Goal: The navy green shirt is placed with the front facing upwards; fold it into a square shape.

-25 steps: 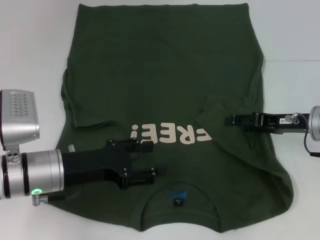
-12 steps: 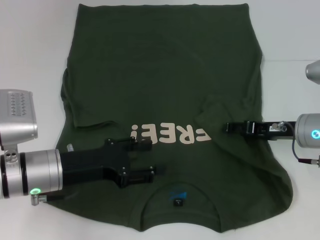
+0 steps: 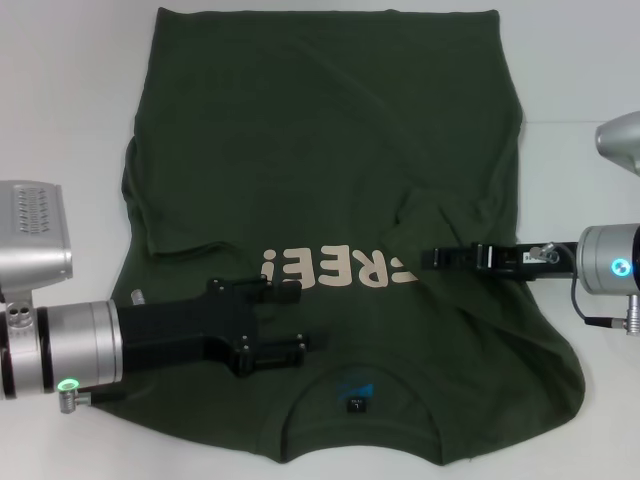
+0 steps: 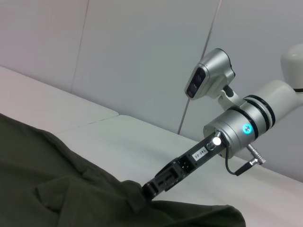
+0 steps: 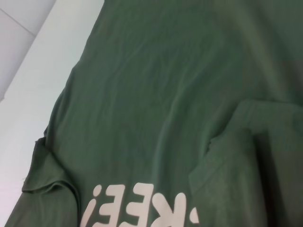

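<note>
Head view shows the navy green shirt [image 3: 330,200] spread front-up on the white table [image 3: 60,80], both sleeves already folded inward. The right gripper [image 3: 432,259], pinched shut on the right sleeve edge, has carried it further toward the chest print over the last second. The left gripper [image 3: 300,318] rests open near the collar, unmoved.

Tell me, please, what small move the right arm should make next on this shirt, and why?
Probably carry on drawing the right gripper inward across the navy green shirt. Its tip sits at the folded-in right sleeve, which lies rumpled and only partly over the chest. The left gripper rests near the collar.
</note>
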Action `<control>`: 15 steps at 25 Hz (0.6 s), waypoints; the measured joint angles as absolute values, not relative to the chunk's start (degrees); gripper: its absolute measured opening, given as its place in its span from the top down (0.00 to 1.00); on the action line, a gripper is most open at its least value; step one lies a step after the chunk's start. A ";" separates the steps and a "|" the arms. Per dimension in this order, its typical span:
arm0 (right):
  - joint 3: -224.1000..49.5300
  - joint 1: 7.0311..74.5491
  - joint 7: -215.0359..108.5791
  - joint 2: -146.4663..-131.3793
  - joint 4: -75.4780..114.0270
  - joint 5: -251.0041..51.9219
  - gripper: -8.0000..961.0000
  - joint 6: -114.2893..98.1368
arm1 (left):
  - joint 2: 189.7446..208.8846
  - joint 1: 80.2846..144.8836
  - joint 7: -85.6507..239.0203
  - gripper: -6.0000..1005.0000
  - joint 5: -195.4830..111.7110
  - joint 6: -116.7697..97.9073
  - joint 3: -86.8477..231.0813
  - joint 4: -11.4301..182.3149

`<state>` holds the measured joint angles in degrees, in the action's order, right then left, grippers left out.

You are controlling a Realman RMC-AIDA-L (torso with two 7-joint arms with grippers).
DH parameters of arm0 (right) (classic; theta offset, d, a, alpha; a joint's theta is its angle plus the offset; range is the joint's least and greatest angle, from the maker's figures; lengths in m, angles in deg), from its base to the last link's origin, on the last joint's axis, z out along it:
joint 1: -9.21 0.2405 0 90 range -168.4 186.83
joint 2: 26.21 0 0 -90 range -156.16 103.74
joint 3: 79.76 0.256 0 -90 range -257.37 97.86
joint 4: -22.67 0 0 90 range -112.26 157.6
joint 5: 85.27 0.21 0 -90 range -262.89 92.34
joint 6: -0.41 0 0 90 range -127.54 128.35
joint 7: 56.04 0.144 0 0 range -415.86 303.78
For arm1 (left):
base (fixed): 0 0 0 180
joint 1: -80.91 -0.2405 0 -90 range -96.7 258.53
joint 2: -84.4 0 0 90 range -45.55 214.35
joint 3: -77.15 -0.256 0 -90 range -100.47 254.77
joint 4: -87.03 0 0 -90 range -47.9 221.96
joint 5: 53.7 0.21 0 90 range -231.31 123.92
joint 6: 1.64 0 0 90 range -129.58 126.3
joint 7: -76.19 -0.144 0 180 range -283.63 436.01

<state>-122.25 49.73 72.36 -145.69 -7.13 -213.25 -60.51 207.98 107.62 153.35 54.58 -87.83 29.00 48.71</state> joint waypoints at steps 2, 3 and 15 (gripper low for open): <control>-122.15 49.41 72.36 -145.55 -7.66 -213.12 0.14 -60.82 | 207.97 107.57 153.35 0.27 54.58 -87.84 29.04 48.71; -122.14 49.24 72.37 -145.42 -7.92 -212.89 0.14 -61.21 | 207.97 107.54 153.35 0.27 54.58 -87.84 29.06 48.71; -121.99 47.50 70.21 -144.21 -10.61 -208.14 0.14 -70.18 | 207.97 107.77 153.93 0.27 54.58 -87.98 29.13 48.30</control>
<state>-121.99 47.50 70.21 -144.21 -10.61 -208.14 -70.18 207.97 107.77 153.93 54.58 -87.98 29.13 48.30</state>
